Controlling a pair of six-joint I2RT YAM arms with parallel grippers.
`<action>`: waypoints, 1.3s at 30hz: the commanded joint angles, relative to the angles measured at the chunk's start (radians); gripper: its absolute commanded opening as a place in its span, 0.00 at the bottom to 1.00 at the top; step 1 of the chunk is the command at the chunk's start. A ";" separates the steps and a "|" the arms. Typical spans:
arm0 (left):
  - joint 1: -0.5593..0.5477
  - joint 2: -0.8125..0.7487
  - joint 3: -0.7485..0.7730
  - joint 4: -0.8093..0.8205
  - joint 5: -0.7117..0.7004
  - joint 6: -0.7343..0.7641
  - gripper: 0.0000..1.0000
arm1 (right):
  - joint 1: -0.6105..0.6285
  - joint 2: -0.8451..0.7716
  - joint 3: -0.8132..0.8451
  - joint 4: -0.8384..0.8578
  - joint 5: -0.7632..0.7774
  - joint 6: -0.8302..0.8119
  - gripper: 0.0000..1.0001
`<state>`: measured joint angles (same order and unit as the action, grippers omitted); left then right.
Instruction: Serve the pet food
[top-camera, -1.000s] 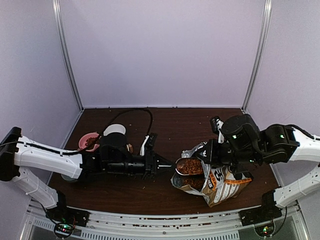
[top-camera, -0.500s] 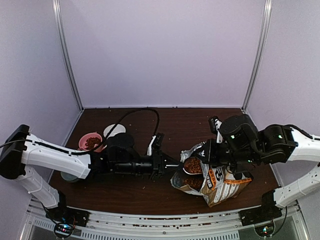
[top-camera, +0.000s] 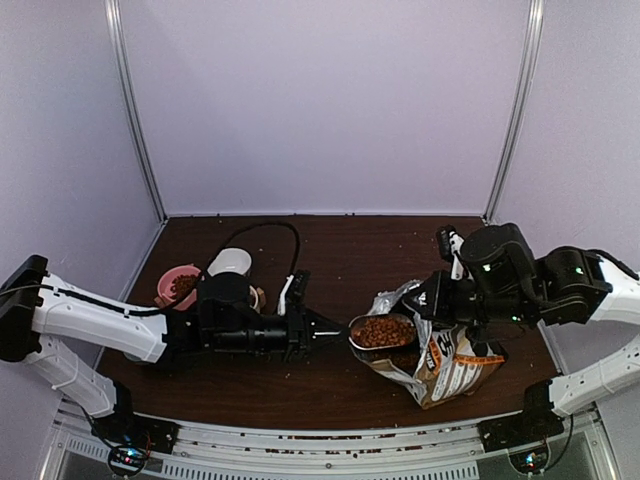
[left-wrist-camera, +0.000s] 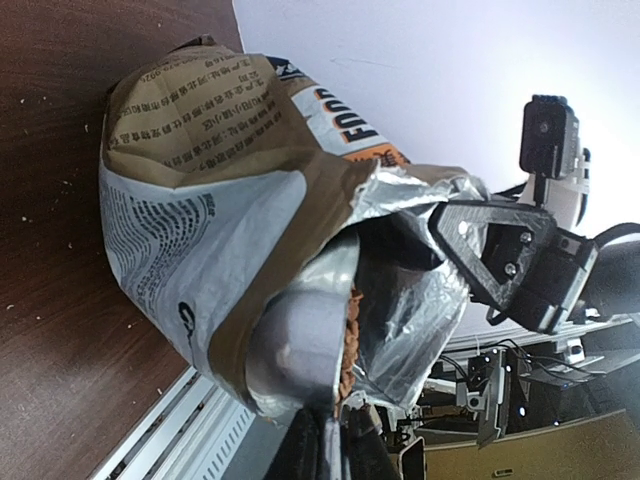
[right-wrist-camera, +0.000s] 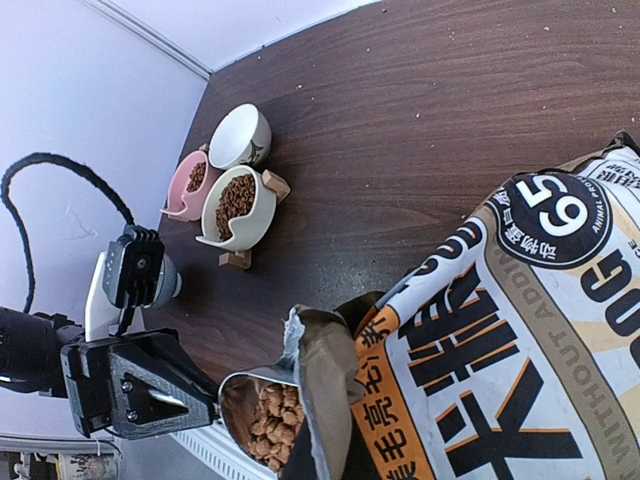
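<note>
Robotics lab test cell: plain lilac wall panels (top-camera: 320, 100), aluminium corner posts (top-camera: 135, 110), dark wood-grain table (top-camera: 350, 245), slotted metal mounting rail (top-camera: 330, 445).

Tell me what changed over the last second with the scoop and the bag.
The left gripper, shut on the scoop, pushed it rightward deeper into the bag, then drew back left. The scoop now sits at the bag's mouth, heaped with pet food. The right gripper, shut on the bag's torn edge, shifted right and dragged the bag slightly along. Both grips, the pink bowl and the white bowl stayed put.
</note>
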<state>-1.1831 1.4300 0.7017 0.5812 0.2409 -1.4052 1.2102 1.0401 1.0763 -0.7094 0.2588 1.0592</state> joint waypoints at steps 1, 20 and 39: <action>0.020 -0.051 -0.015 0.084 -0.028 0.000 0.00 | -0.028 -0.061 -0.025 -0.055 0.117 0.016 0.00; 0.023 -0.110 0.016 0.022 0.025 -0.010 0.00 | -0.037 -0.031 -0.046 0.003 0.068 0.023 0.00; -0.002 0.046 0.128 0.184 0.047 -0.057 0.00 | -0.036 0.018 -0.098 0.123 0.007 0.027 0.00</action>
<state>-1.1728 1.4601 0.7536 0.6056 0.2703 -1.4570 1.1904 1.0344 1.0054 -0.5941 0.2432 1.0821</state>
